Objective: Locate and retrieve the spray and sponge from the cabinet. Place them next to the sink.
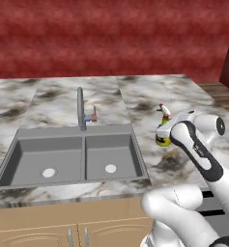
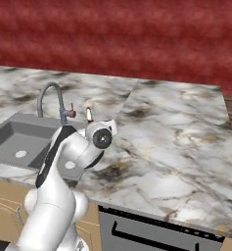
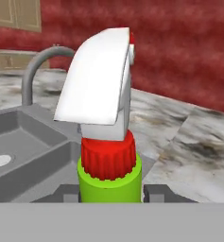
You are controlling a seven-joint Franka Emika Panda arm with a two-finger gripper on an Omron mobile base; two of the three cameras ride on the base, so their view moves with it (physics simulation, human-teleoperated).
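Note:
The spray, a green bottle with a red neck and white trigger head, stands upright over the marble counter just right of the sink. My gripper is shut on its green body. In the hand view the spray rises between my two fingertips, with the sink behind it to the left. From the right base camera, only the spray's red and white nozzle sticks up behind my hand. Tan panelled doors of the cabinet show far off. The sponge is out of view.
A thin steel faucet with a red lever stands behind the sink. Broad marble counter stretches to the right. Below the counter edge are tan base cabinets and a dark appliance front. A red wall closes the back.

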